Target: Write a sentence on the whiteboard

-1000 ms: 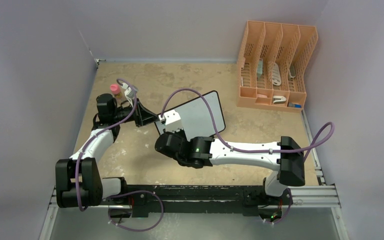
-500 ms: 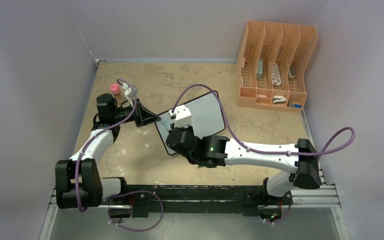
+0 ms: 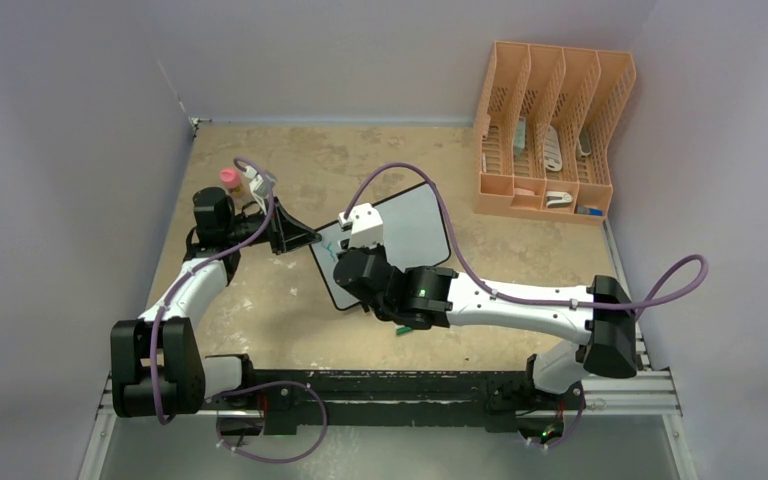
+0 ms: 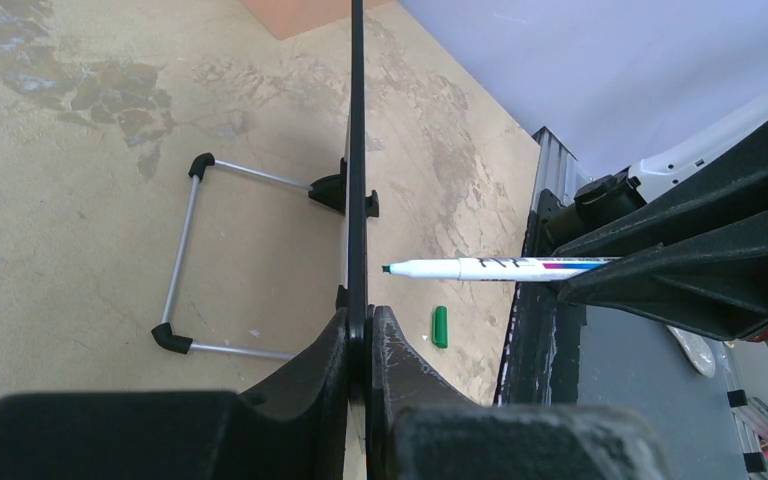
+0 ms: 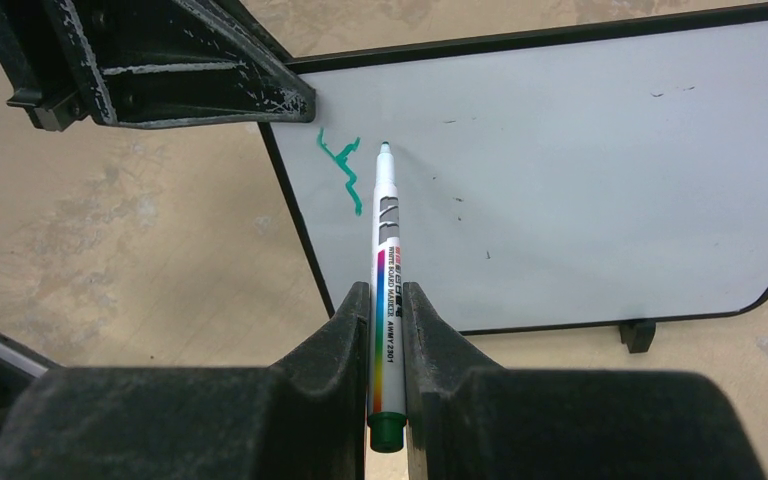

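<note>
We see whiteboard (image 3: 415, 225) standing mid-table, left gripper (image 4: 360, 318) clamped on its edge. Right gripper (image 5: 385, 300) pinches marker (image 5: 387, 240) by barrel, tip pointing to 12 o'clock in wrist view, just short of board face. Sentence (image 5: 343, 170): one teal squiggle at board's 10 o'clock corner, at 9 o'clock of tip. Green cap (image 4: 440, 326) lies on table (image 3: 260, 300). Orange rack (image 3: 550, 130) at 1 o'clock.
</note>
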Controlling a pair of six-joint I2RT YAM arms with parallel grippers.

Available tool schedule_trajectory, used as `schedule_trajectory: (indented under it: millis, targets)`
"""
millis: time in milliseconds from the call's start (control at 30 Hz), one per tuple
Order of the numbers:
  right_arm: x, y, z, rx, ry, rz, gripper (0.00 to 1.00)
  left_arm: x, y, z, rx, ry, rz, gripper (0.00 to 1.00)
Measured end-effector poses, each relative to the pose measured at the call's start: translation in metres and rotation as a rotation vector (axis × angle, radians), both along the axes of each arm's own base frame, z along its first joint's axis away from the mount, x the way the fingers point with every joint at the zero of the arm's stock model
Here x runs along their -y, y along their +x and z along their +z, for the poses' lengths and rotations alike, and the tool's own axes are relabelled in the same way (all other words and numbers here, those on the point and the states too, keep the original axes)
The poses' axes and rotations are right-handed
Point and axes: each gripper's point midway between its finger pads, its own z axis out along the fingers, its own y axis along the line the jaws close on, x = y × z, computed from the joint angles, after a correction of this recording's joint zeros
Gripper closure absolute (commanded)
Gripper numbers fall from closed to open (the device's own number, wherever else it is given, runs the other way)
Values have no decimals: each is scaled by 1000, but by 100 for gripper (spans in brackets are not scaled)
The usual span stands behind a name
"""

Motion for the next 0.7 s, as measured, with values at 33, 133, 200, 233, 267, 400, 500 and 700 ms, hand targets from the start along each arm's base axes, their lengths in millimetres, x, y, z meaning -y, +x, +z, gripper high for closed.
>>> schedule_trajectory:
  millis: [33,133,200,233,267,400,500,700]
  targets:
    - [0,0,-1,0,-2,0,100,0,0,0,0,0,0,100]
    - [-2,0,-4,-4,-9,2,100,0,0,0,0,0,0,100]
    - [-2,0,-6,-5,-12,3,100,0,0,0,0,0,0,100]
    - [-2,0,-6,-6,-13,3,100,0,0,0,0,0,0,100]
    - [-2,0,-7,-6,-14,4,100,0,0,0,0,0,0,100]
    - [-3,0,-7,-6,-15,4,100,0,0,0,0,0,0,100]
    - [-3,0,-7,-7,-15,3,100,0,0,0,0,0,0,100]
    - [-4,0,-12,-10,-28,4,100,0,0,0,0,0,0,100]
